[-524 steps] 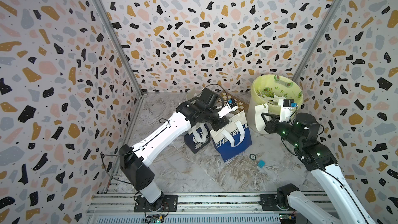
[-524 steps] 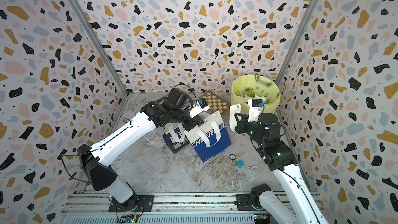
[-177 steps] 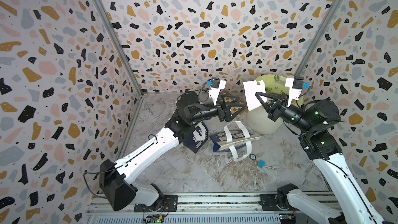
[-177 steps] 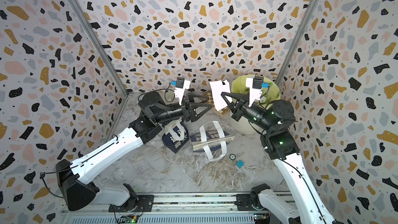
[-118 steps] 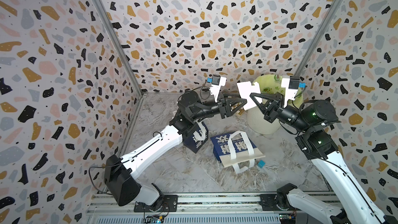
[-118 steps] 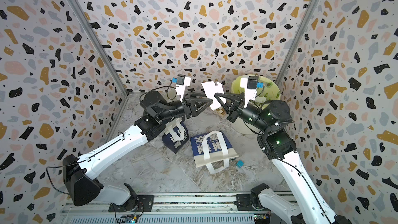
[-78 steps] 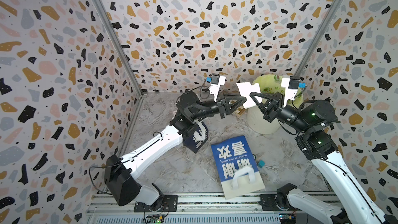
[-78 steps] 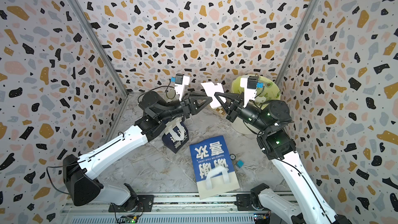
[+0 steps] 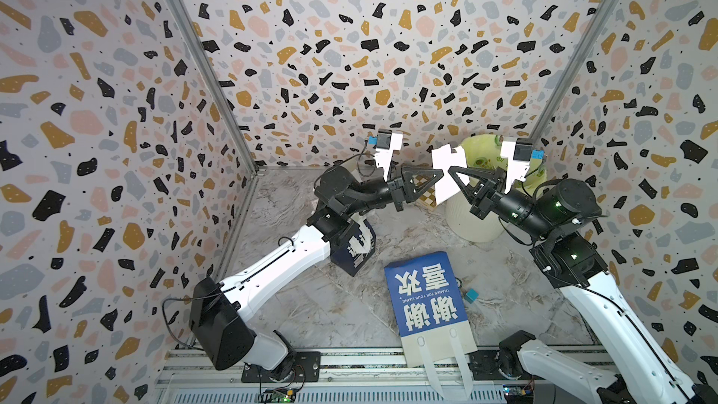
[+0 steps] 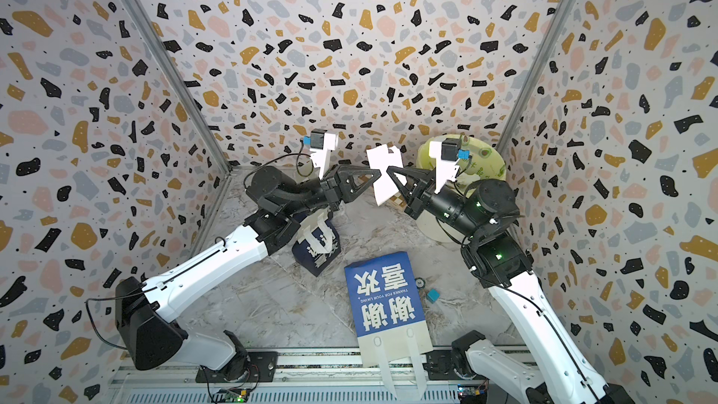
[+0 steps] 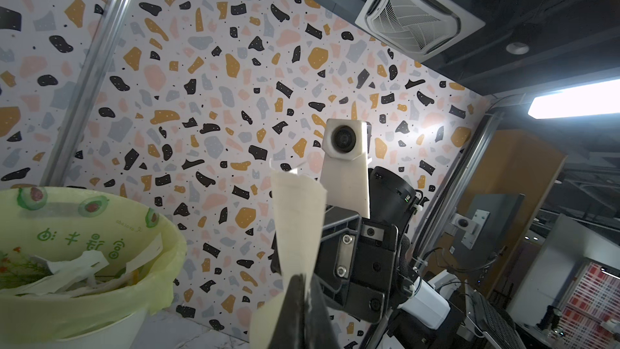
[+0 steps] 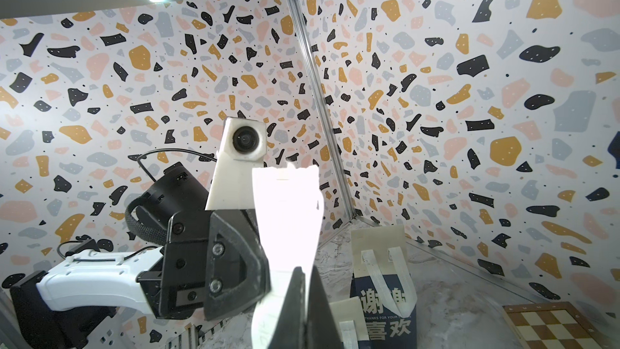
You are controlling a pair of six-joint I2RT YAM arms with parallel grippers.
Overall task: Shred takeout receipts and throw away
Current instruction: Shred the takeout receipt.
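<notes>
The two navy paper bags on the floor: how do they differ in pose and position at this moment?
The front bag lies flat, printed face up; the back bag stands upright. The front bag's handles stick out over the front rail; the back bag's handles droop against its own face. The front bag is fully in view; the back bag is partly hidden by the left arm in a top view. Both carry white lettering and white strap handles.

Left gripper (image 9: 441, 173): jaws apart beside the receipt (image 9: 446, 191) a second ago, now closed on its edge, opposite the right gripper (image 9: 450, 169). Both grippers, low at first, now raised, with the receipt in mid-air. Blue bag (image 9: 425, 297): upright then, now flat, handles overhanging the front rail (image 9: 349, 361).
</notes>
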